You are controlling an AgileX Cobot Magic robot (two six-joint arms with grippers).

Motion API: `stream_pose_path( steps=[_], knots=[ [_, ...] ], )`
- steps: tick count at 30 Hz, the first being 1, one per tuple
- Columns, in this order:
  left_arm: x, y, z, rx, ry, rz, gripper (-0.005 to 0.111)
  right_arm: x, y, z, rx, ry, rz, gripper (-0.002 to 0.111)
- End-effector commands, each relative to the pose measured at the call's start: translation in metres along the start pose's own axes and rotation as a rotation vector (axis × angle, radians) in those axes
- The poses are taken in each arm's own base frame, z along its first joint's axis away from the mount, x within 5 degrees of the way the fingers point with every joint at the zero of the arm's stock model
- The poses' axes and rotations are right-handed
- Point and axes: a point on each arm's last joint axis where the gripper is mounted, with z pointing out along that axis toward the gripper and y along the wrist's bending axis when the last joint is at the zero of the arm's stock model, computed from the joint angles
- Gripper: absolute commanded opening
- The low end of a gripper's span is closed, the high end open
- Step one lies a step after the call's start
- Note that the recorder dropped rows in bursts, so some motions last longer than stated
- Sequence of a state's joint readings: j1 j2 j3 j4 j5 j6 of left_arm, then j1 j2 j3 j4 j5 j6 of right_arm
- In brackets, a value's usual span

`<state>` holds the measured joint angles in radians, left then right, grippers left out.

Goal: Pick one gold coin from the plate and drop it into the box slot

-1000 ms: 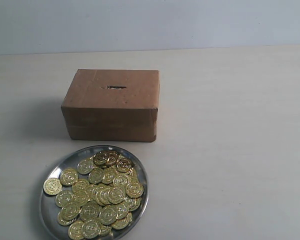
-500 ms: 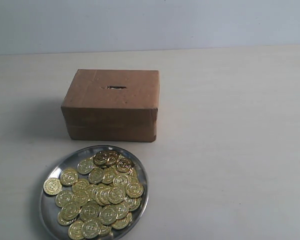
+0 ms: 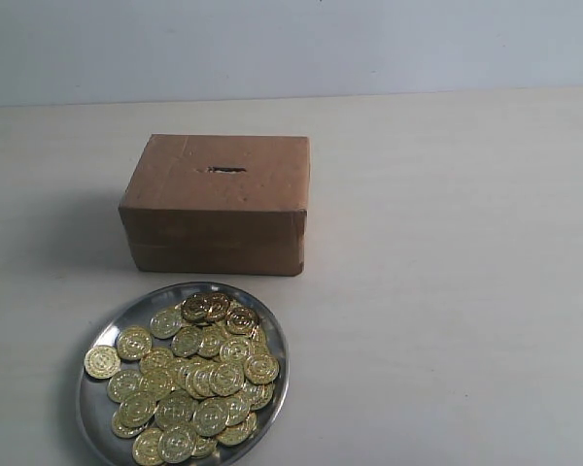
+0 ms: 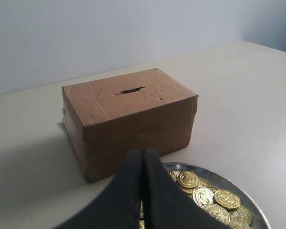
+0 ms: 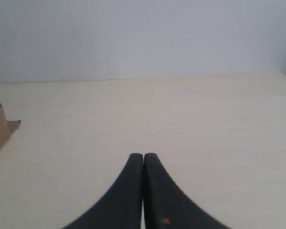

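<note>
- Hovering in front of the box and above the plate, the left gripper has its two black fingers pressed together, holding nothing
- The right gripper, apart from the box over the table, is likewise pinched closed and empty
- The plate lies just in front of the box, heaped with gold coins
- The box slot shows as a dark slit in the box's top face

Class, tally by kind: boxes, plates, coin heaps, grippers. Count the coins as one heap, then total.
Brown rectangular cardboard box: 1
Round shiny silver metal plate: 1
Heap of gold coins: 1
Black grippers, left and right: 2
Total: 5
</note>
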<state>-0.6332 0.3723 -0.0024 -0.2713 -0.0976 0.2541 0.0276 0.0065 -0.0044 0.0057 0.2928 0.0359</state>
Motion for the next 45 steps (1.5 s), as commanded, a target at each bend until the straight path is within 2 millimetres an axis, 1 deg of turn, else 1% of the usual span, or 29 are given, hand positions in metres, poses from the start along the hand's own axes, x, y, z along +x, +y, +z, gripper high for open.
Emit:
stream_pose_path(
  steps=[1,26,29,33,37,41,45],
  knots=[
    [0.001,-0.001,0.0,0.006,0.001,0.004,0.0,0.001,0.0,0.0,0.005,-0.003,-0.011,0.0],
    [0.0,0.0,-0.001,0.004,-0.004,0.003,0.0,0.001,0.0,0.0,0.005,-0.005,-0.01,0.0],
    [-0.001,0.004,-0.003,-0.051,-0.031,-0.007,0.0,0.001,0.0,0.0,0.005,-0.007,-0.01,0.0],
    [-0.005,0.017,-0.011,-0.207,-0.09,-0.033,0.0,0.001,0.0,0.0,0.005,-0.007,-0.01,0.0],
    [-0.005,0.023,-0.021,-0.329,-0.13,-0.046,0.0,0.001,0.0,0.0,0.005,-0.007,-0.01,0.0],
    [-0.001,0.024,-0.029,-0.394,-0.126,-0.055,0.0,0.001,0.0,0.0,0.005,-0.007,-0.01,0.0],
    [0.003,0.021,-0.034,-0.4,-0.117,-0.049,0.0,0.001,0.0,0.0,0.005,-0.007,-0.01,0.0]
  ],
)
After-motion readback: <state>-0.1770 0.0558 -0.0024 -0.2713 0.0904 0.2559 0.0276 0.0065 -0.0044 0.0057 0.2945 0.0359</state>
